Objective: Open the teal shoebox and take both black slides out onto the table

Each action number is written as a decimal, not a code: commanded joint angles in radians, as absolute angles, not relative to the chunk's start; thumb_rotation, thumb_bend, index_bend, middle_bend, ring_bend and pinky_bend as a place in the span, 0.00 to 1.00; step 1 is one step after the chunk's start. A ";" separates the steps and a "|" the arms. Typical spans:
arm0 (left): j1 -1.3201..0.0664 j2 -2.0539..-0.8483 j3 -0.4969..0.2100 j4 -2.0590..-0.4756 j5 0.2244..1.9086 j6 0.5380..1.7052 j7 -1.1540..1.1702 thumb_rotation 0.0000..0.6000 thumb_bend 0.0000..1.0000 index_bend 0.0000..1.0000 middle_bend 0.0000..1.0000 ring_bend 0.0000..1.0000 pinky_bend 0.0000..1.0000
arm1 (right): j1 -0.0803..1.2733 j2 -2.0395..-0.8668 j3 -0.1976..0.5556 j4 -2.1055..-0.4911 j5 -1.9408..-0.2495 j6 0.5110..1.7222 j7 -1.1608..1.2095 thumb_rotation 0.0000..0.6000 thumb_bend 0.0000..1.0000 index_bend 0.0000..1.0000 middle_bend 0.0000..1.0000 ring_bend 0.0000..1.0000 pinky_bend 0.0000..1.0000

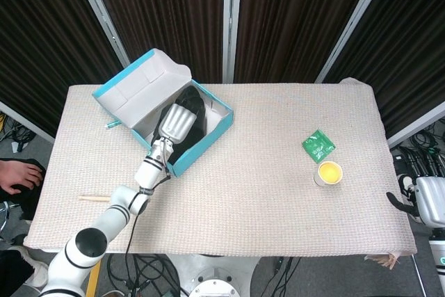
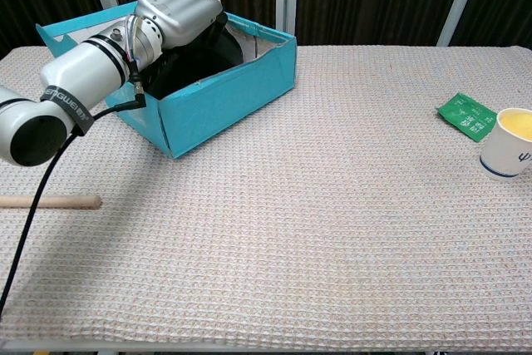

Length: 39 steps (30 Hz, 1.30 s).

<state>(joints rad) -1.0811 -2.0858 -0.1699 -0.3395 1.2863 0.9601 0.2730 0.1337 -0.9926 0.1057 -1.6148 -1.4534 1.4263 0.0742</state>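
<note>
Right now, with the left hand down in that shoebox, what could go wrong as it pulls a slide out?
The left hand sits inside the teal shoebox on a black slide. Whether it truly grips the slide is hidden, so the slide may slip back. The box looks light and stands loose on the cloth, so lifting could drag or tip it. The forearm lies across the near wall and might snag it.

The table (image 2: 332,222) wears a rough, matt waffle-weave cloth, beige. The teal shoebox (image 2: 224,101) looks like smooth matt cardboard, white inside; the left hand (image 2: 179,7) is satin grey metal or plastic. The cup (image 2: 507,154) is paper, the green sachet (image 2: 465,114) slightly glossy, the stick (image 2: 50,202) bare wood.
</note>
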 commanded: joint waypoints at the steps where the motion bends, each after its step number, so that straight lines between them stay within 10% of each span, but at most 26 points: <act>1: -1.075 -2.097 -0.185 -0.324 1.289 0.988 0.247 1.00 0.46 0.52 0.45 0.34 0.45 | 0.133 -0.992 0.105 -1.615 -1.454 1.427 0.073 1.00 0.11 0.05 0.11 0.03 0.09; 20: -1.018 -1.987 -0.262 -0.439 1.303 1.225 0.049 1.00 0.45 0.52 0.45 0.35 0.44 | 0.138 -0.991 0.107 -1.623 -1.459 1.425 0.065 1.00 0.11 0.05 0.11 0.03 0.08; 29: -0.943 -1.853 -0.192 -0.770 1.425 1.401 0.057 1.00 0.45 0.52 0.45 0.34 0.42 | 0.142 -0.996 0.107 -1.628 -1.467 1.427 0.057 1.00 0.11 0.05 0.11 0.03 0.08; 39: -0.942 -1.778 -0.115 -1.139 1.526 1.326 0.148 1.00 0.45 0.52 0.45 0.34 0.35 | 0.139 -0.995 0.107 -1.638 -1.467 1.434 0.049 1.00 0.11 0.05 0.11 0.03 0.08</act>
<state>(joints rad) -0.9426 -1.7999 -0.1432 -1.0735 1.4911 1.3593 0.1078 0.1391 -0.9951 0.1069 -1.6377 -1.4674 1.4335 0.0488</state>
